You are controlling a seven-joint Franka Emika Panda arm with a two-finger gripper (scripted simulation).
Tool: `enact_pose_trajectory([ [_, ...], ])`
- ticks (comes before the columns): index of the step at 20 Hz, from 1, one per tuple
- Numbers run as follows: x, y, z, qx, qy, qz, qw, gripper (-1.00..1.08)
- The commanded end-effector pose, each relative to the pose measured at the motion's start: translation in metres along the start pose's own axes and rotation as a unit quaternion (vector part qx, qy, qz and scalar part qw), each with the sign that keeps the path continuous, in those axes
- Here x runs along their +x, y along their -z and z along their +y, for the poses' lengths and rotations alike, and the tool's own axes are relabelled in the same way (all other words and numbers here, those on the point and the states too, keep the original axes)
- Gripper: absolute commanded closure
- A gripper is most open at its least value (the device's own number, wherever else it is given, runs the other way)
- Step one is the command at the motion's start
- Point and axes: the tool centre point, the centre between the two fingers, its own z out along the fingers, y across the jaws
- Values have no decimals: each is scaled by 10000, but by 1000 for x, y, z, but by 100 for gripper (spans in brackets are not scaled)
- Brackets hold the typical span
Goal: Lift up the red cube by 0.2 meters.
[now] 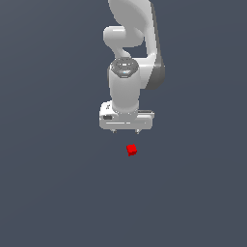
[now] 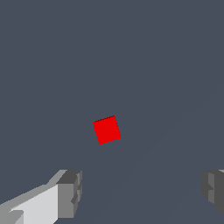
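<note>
The red cube [image 1: 131, 150] is a tiny bright red block lying on the flat dark grey surface, a little below the white gripper [image 1: 125, 131] in the exterior view. In the wrist view the red cube [image 2: 106, 129] sits turned at a slight angle, apart from both fingertips [image 2: 70, 192]. The gripper [image 2: 142, 190] is open, its two grey fingers spread wide with nothing between them. The cube is not touched by either finger.
The white Panda arm [image 1: 130, 43] reaches down from the upper part of the exterior view. A plain dark grey surface [image 1: 58, 183] lies all around the cube, with no other objects showing.
</note>
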Motion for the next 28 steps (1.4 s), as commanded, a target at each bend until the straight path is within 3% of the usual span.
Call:
enact_pose_trajectory([
  [1,0,0,0,0,0,0,10000,-92],
  [9,2,-22,-4,-17,221,8,9998,-92],
  [21,10,-116,-22,-95,1140,41,9934,-92],
  [28,13,-145,-28,-128,1426,52,9897,-92],
])
